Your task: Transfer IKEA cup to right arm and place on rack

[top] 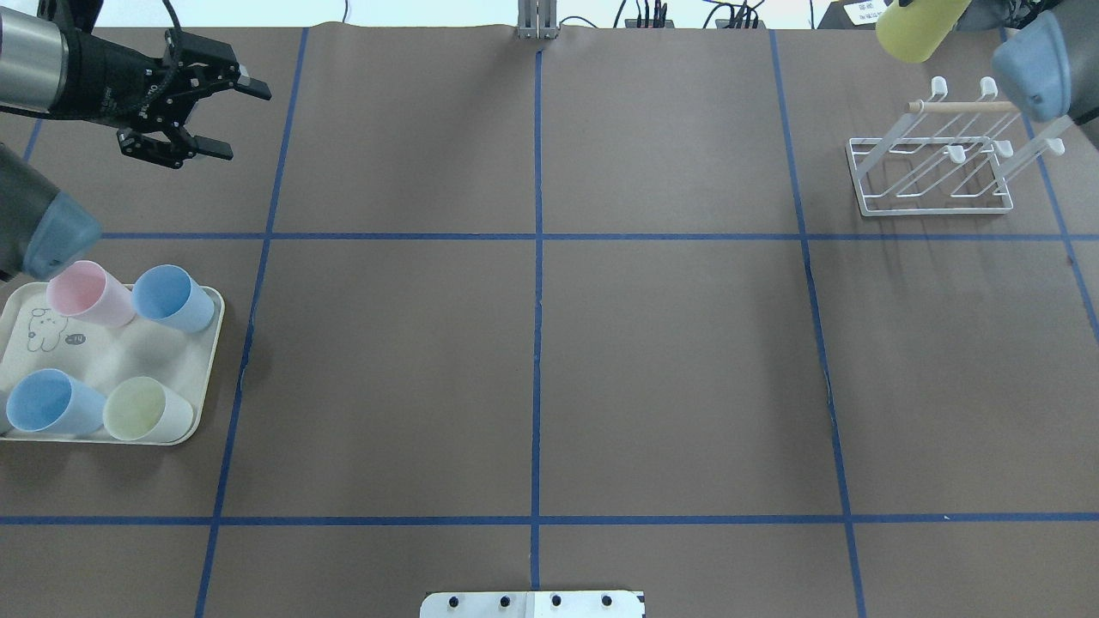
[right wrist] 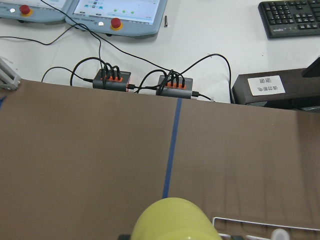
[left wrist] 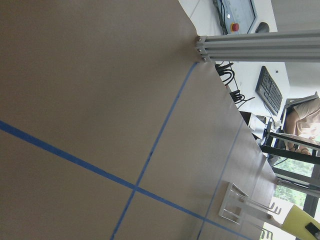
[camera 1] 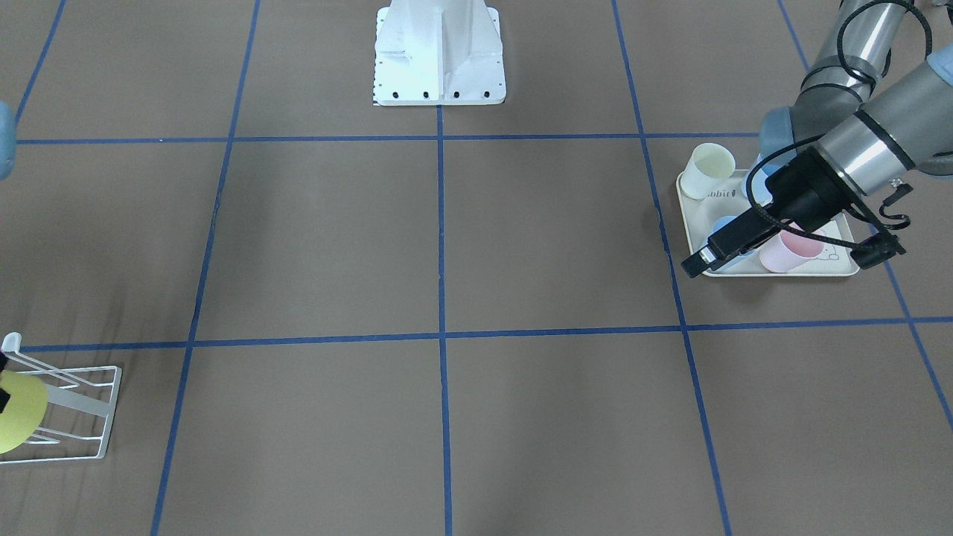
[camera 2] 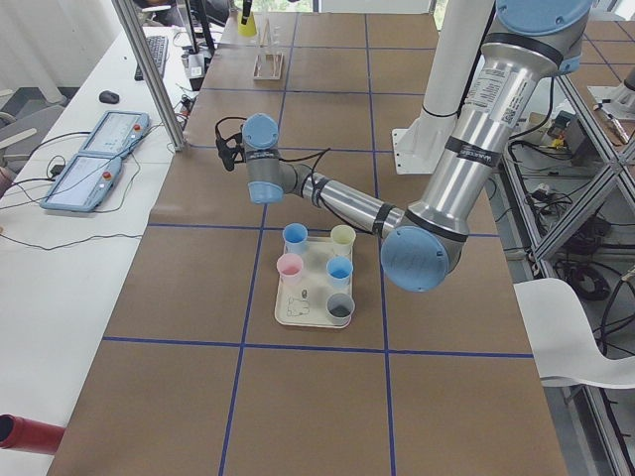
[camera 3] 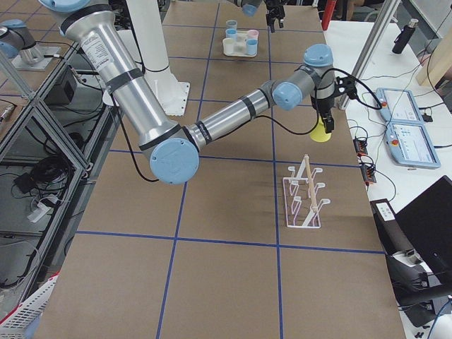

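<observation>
One yellow plastic cup [top: 919, 26], clamped in the black right gripper [camera 3: 325, 120], hangs raised just beside the white wire rack [top: 936, 172], where an off-line descent could knock it over; the left gripper [top: 240, 120] gapes empty, far from the rack.

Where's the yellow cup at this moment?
Overhead view, far right corner: the yellow cup hangs in the right hand just beyond the rack, clear of its pegs.
</observation>
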Robot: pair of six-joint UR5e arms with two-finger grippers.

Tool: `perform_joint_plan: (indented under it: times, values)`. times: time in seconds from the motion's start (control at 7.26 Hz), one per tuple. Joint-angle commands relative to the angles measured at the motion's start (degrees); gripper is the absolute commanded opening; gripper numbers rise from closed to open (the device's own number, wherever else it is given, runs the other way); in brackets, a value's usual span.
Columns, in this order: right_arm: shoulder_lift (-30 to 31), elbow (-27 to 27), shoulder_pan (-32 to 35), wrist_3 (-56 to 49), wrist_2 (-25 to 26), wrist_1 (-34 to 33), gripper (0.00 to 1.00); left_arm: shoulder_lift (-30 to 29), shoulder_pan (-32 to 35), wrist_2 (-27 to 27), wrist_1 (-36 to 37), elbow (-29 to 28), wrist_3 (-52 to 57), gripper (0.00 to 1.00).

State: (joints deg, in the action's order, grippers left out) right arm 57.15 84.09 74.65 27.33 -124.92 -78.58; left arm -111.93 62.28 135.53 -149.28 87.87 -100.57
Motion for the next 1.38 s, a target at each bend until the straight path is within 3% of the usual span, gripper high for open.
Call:
perform_joint_plan:
  times: [0.0, 0.69, 0.96, 1.1, 1.24]
  values:
    - [-4.47, -10.92, 2.78, -6.41, -1.73, -0.09, 0.04, 0.49, 0.56, 0.35, 2.68, 0.37, 3.71, 1.0]
    - [-3.1, -14.04, 0.94, -6.15, -1.99, 0.36, 0.07, 0.66, 0.56, 0.0, 2.68, 0.9, 3.71, 1.0]
    - [-1.96, -14.92, 0.33, -6.24, -2.17, 0.62, 0.13, 0.66, 0.56, 0.09, 2.68, 0.9, 3.71, 1.0]
    - [-1.87, -14.92, 0.24, -6.15, -2.17, 0.62, 0.26, 0.66, 0.56, 0.09, 2.68, 0.9, 3.71, 1.0]
    - [-1.87, -14.92, -0.03, -6.06, -2.08, 0.62, 0.61, 0.66, 0.56, 0.09, 2.68, 0.9, 3.71, 1.0]
